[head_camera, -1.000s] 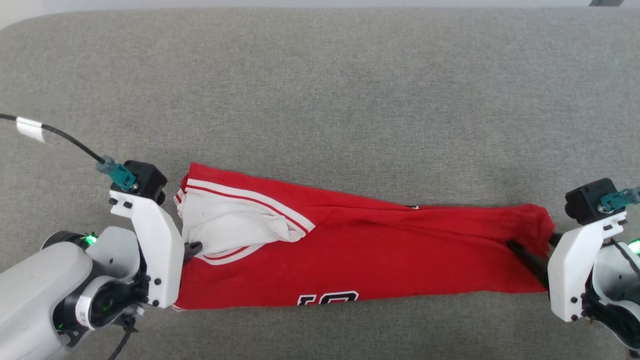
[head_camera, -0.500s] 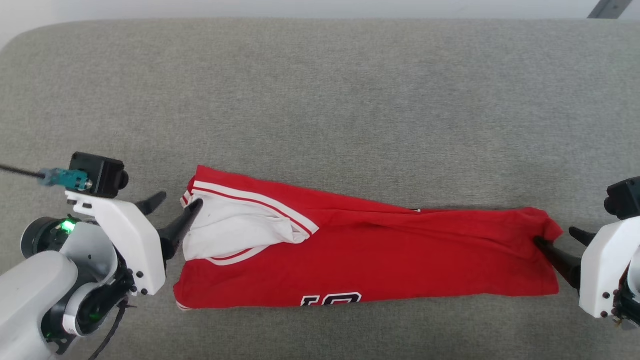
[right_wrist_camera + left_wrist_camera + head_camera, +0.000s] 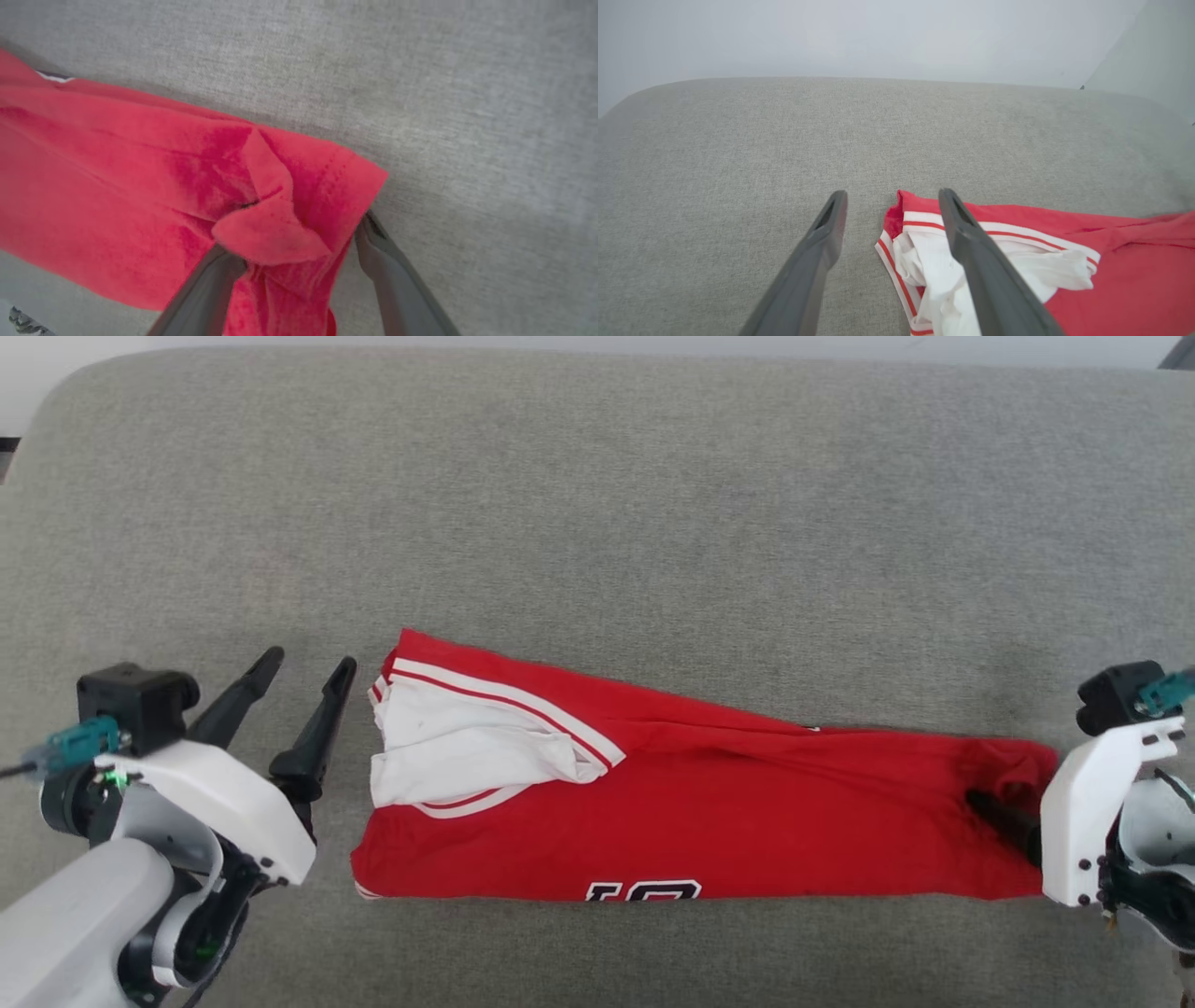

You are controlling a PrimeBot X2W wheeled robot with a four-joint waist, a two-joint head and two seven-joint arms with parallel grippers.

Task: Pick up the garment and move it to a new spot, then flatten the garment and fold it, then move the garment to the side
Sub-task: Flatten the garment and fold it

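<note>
The garment (image 3: 709,803) is a red jersey with a white sleeve and striped trim, lying in a long folded strip across the grey cushion, its number print at the near edge. My left gripper (image 3: 310,660) is open, just left of the sleeve end and apart from it. The left wrist view has its fingers spread: one over bare cushion, the other in front of the white sleeve (image 3: 1041,270). At the hem end, my right gripper (image 3: 990,795) is open. In the right wrist view a bunched hem corner (image 3: 271,228) lies loose between my right gripper's (image 3: 294,235) wide fingers.
The grey fabric cushion (image 3: 597,523) stretches well beyond the garment on the far side. Its rounded far edge meets a pale wall (image 3: 878,32). A narrower band of cushion runs along the near side.
My left gripper has opened, let go of the sleeve end and drawn back to the left. My right gripper has opened wide at the hem. The head camera has shifted a little.
</note>
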